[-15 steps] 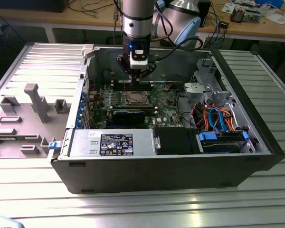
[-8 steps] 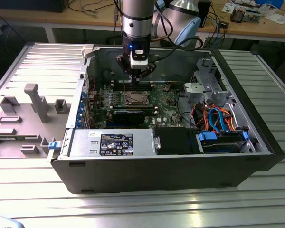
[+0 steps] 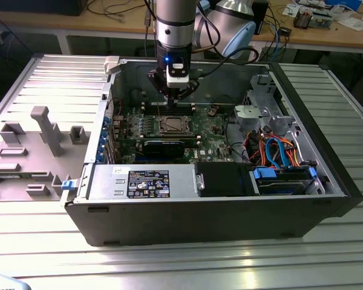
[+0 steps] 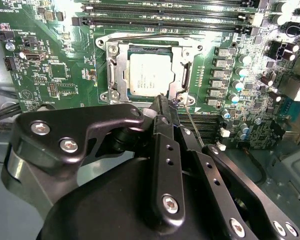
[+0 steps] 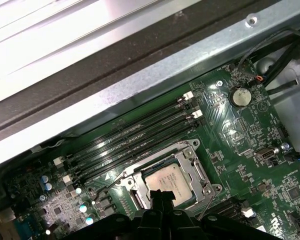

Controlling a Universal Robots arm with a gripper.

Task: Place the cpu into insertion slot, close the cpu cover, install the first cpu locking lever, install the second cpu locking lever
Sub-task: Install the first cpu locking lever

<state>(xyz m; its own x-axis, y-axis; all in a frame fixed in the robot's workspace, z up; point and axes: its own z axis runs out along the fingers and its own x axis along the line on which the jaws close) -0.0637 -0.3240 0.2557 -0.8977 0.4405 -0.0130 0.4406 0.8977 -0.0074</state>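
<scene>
The cpu (image 4: 149,75) sits in the insertion slot (image 4: 115,70) with the cpu cover (image 4: 186,75) down over it. The gripper (image 4: 162,102), clenched with nothing visibly between its tips, hovers at the socket, seemingly touching a thin locking lever (image 4: 192,125).

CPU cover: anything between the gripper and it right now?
Nothing visible. In the second wrist view the gripper sits just off the edge of the cpu cover, which lies flat over the cpu in the insertion slot. A thin wire locking lever runs beside the fingertips, not across the cover.
</scene>
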